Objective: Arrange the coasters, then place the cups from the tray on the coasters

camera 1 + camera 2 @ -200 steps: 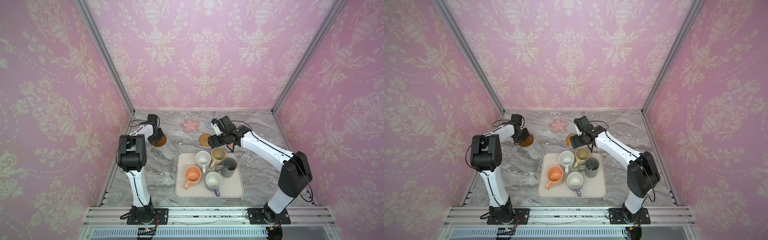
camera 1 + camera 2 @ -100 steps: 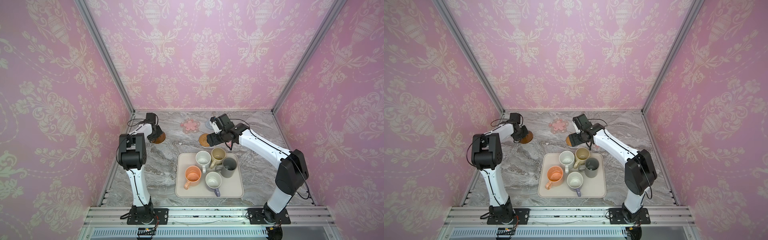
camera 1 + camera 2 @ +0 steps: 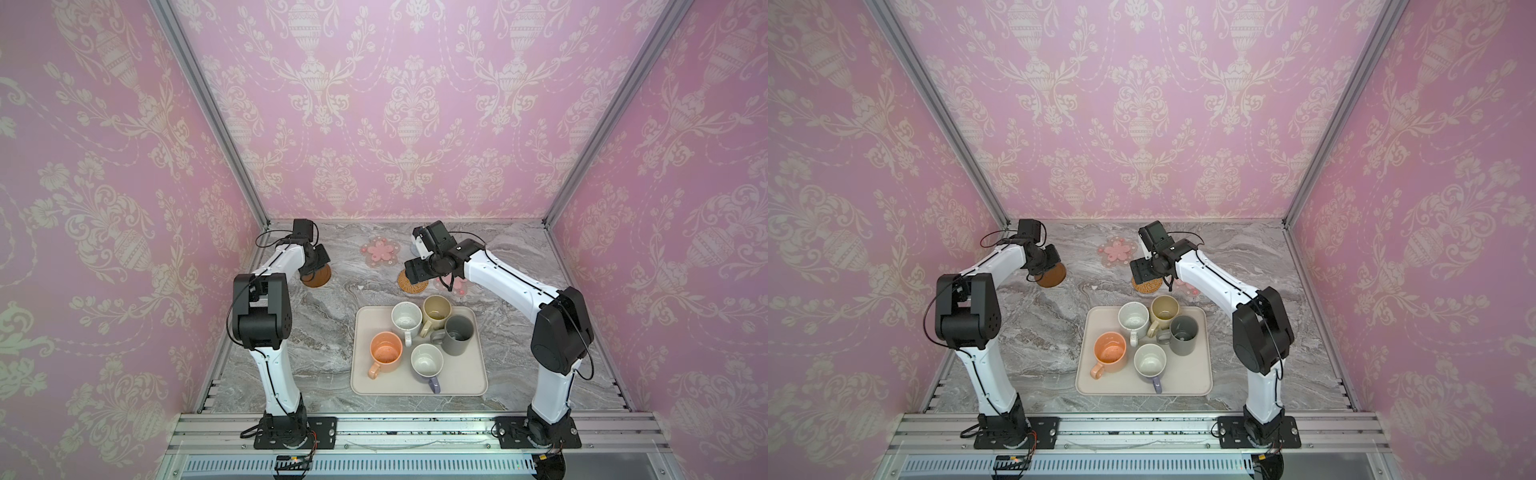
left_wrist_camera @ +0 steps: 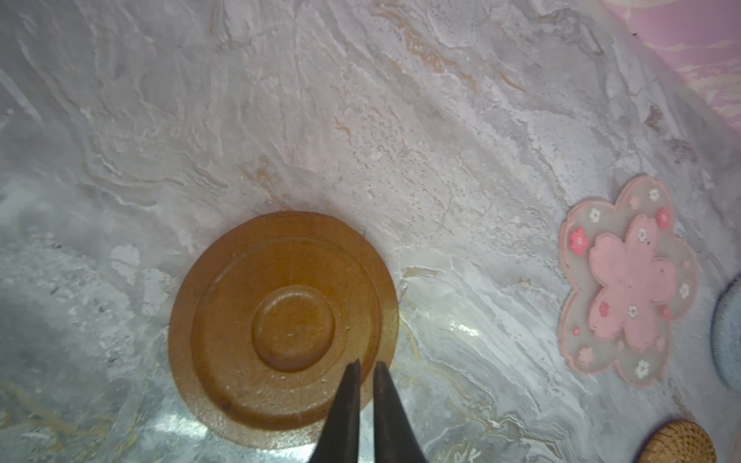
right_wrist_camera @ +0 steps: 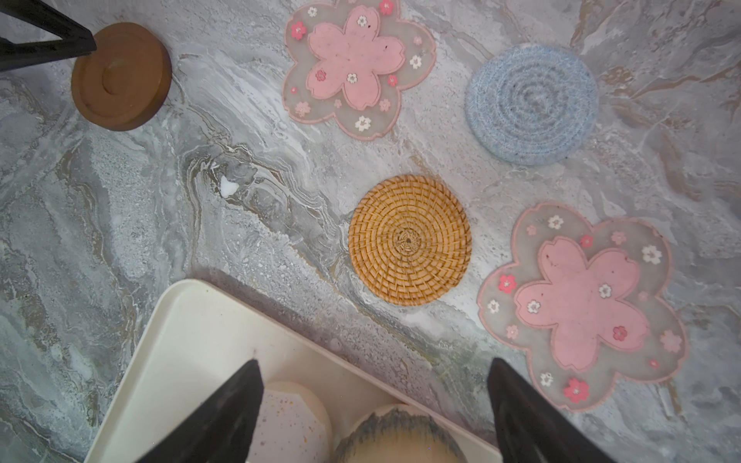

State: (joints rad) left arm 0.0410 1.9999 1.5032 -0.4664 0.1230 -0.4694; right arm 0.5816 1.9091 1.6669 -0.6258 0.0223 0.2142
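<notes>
Coasters laid out; cups on tray.
Left end effector [image 4: 365, 371], fingers slightly parted, nothing pinched, hovers at the brown coaster [image 4: 282, 328] rim. Right end effector [image 5: 373, 405], spread wide and empty, hangs near the rattan coaster [image 5: 409, 240]. Five cups [image 3: 427, 360] stand on the tray.

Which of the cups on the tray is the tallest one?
The dark grey cup, on the tray's right side. It stands taller than the other four, which are all lighter-coloured.

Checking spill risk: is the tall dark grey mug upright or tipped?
Upright: in both top views the tall dark grey mug shows its open mouth upward on the cream-beige tray.
</notes>
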